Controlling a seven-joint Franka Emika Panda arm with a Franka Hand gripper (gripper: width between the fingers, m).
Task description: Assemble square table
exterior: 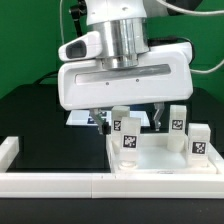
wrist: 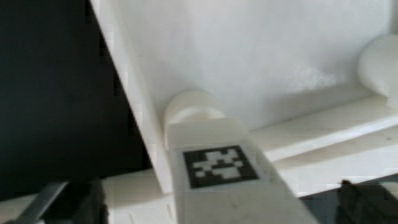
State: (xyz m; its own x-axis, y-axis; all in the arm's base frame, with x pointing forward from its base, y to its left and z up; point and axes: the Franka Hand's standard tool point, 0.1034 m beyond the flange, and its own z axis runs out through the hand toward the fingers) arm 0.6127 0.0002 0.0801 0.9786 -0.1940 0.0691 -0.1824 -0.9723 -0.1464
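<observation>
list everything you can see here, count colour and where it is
tabletop: one, white, on the black table at the exterior view's right, against the border rail
legs: four visible, white with black-and-white tags, standing on or at the tabletop; one is right under the wrist camera
border rail: one, white, along the near edge and up the exterior view's left side
marker board: one, white, mostly hidden behind the arm
table: one, black surface
backdrop: green, behind the scene
gripper: one, white body with dark fingers, low over the tabletop around the nearest leg; grip unclear
</observation>
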